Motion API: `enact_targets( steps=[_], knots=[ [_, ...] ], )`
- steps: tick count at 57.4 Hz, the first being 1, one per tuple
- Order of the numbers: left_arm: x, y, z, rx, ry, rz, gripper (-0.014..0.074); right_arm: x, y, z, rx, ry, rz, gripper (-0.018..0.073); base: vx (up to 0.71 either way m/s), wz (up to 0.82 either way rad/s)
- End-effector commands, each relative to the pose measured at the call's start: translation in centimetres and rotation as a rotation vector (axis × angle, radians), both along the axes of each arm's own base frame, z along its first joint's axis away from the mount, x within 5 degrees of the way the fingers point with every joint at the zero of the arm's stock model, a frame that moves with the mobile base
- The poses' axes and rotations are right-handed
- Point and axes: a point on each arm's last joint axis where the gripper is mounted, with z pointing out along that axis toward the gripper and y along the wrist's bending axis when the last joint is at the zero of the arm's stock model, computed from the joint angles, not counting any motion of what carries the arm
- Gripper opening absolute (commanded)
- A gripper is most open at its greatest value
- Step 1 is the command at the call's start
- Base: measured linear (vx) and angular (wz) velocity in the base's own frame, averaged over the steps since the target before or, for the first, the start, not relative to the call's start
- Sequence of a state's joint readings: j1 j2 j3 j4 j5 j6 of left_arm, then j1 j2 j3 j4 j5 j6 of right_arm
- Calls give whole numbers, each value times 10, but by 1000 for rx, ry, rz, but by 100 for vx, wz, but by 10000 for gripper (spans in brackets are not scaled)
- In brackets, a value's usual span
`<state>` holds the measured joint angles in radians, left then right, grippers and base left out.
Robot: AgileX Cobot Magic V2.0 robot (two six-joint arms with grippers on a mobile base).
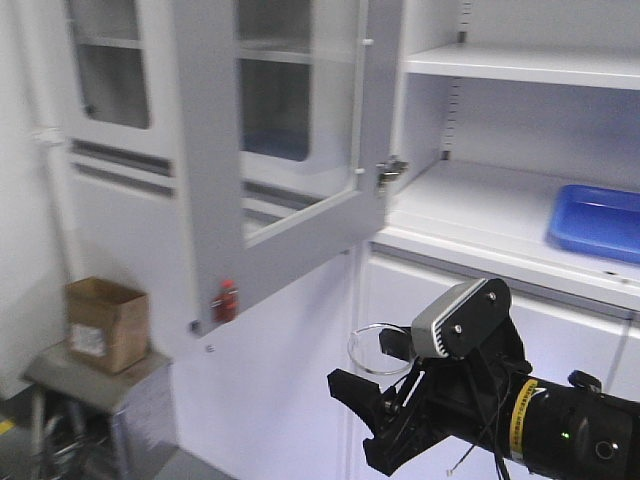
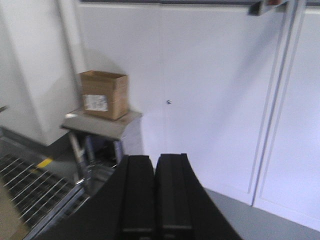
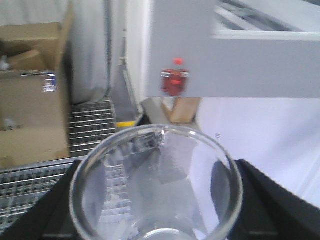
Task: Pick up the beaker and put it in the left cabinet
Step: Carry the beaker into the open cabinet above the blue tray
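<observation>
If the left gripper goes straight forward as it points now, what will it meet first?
Most likely the white panel beside the cardboard box; nothing nearer shows, though depth is unclear.

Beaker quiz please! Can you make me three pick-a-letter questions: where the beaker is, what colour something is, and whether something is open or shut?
1. Where is the beaker?
A. on the floor
B. in the right gripper
C. on a chair

2. What colour is the tray on the shelf?
A. red
B. green
C. blue

3. How is the glass door of the cabinet?
A. open
B. shut
C. taken off

Answers:
1 B: the gripper clamps the beaker from both sides, in the air below the shelf.
2 C: the tray is bright blue against the pale shelf.
3 A: the door swings out, leaving the shelves uncovered.
</observation>
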<state>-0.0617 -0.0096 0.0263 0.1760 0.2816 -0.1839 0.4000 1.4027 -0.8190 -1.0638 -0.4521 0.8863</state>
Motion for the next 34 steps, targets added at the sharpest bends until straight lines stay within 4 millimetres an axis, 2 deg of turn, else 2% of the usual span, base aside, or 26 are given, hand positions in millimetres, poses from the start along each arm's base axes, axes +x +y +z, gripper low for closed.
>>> enact_targets(
  steps=[1, 34],
  knots=[
    [0, -1, 12, -11, -108, -15, 4, -4, 1, 25, 80, -69, 28, 226, 25, -59],
    [0, -1, 12, -11, -108, -15, 4, -4, 1, 25, 80, -69, 28, 226, 23, -53]
  ],
)
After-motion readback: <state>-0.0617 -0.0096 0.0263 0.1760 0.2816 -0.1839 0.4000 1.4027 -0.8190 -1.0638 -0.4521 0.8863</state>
